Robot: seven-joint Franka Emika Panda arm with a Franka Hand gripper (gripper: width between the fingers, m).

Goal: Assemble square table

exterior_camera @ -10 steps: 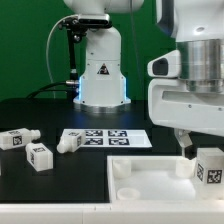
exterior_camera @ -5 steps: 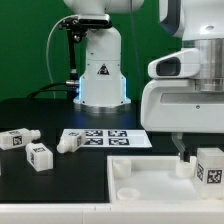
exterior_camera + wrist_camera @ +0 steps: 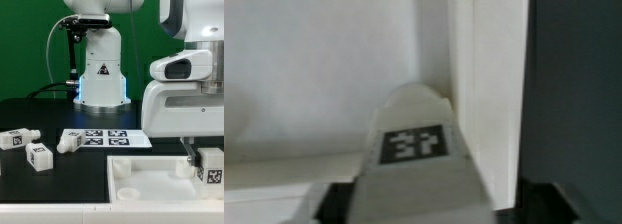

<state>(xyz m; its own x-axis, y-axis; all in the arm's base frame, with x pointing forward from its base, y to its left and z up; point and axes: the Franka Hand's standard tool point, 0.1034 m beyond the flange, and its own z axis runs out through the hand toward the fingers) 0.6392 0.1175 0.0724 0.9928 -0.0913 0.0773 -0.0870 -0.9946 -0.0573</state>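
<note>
Leg (image 3: 211,167) looks light, stiff, slick plastic; hand (image 3: 441,203) clamps its flat sides over the panel's (image 3: 150,180) corner.

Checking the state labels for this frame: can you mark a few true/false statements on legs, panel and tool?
1. Three loose legs lie on the table at the exterior view's left. True.
2. The marker board lies on top of the square panel. False: it lies on the table behind the panel, apart from it.
3. A tagged leg sits between the fingers of the tool. True.
4. The tool works at the panel's end on the exterior view's left. False: it is at the end on the exterior view's right.
5. All four legs stand on the panel. False: only the tagged leg is at the panel.
</note>
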